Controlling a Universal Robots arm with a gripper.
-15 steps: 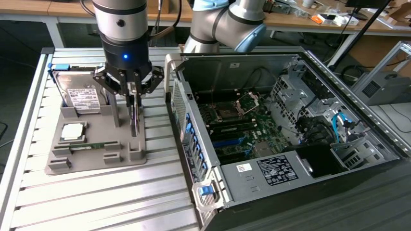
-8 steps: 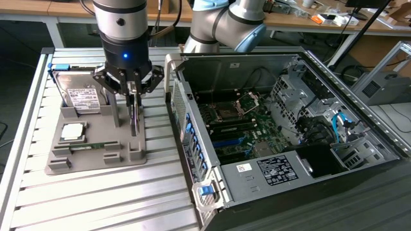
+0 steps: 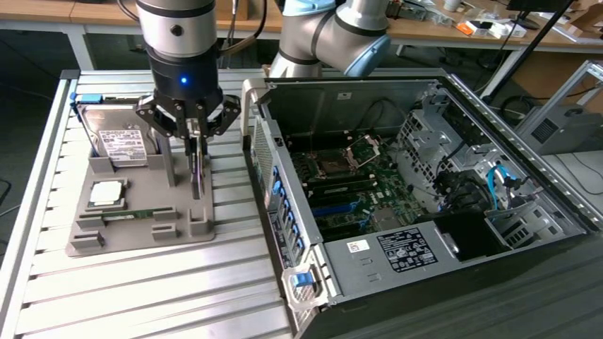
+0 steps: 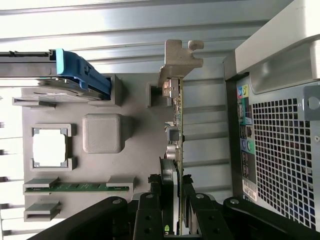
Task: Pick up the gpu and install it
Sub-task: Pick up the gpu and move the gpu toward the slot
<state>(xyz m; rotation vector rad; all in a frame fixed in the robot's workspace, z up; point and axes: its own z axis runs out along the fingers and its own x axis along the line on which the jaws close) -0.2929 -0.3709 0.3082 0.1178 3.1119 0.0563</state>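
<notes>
The gpu (image 3: 196,175) is a thin dark card seen edge-on, standing upright over the grey holder tray (image 3: 141,241). My gripper (image 3: 194,138) comes down on it from above, shut on its upper edge. In the wrist view the gpu (image 4: 178,125) runs away from my gripper (image 4: 172,202), with its silver end bracket (image 4: 178,59) at the far end and a black finger (image 4: 149,210) on either side of the card. I cannot tell whether its lower edge still sits in the tray's slot.
The open computer case (image 3: 282,176) lies at the exterior view's right, its motherboard (image 3: 349,191) exposed; its perforated rear panel (image 4: 280,150) is close beside the card. On the tray are a hard drive (image 3: 121,145), a processor (image 3: 106,193) and a green memory strip (image 3: 132,214).
</notes>
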